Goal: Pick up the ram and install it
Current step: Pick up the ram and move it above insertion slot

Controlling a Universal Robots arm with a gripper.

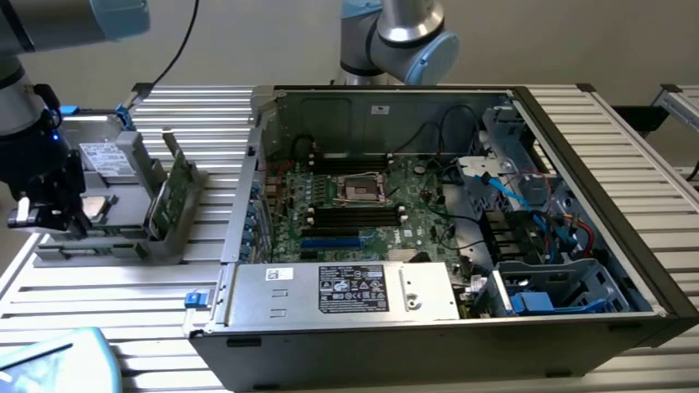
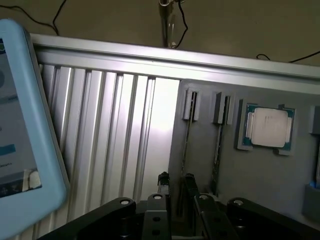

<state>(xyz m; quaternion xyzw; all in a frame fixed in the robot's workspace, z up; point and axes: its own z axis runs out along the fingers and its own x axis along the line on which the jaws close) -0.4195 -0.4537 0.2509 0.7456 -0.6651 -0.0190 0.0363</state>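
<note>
In the wrist view, two thin ram sticks stand edge-on in slots of a grey parts holder (image 2: 200,165): one ram stick (image 2: 186,142) and a second (image 2: 219,145) beside it. My gripper (image 2: 175,182) hovers just above the holder, by the nearer stick. Its dark fingers are a narrow gap apart with the nearer stick's edge showing between them. In the exterior view my gripper (image 1: 44,214) hangs over the holder (image 1: 110,246) at that view's left, beside the open computer case (image 1: 437,327). The black memory slots (image 1: 349,217) lie on the motherboard.
A square silver processor (image 2: 267,127) sits in the holder. A taller green card (image 1: 164,201) stands upright at the holder's case side. A blue-cased tablet (image 2: 20,125) lies on the ribbed table near the front edge. A second arm (image 1: 399,37) rises behind the case.
</note>
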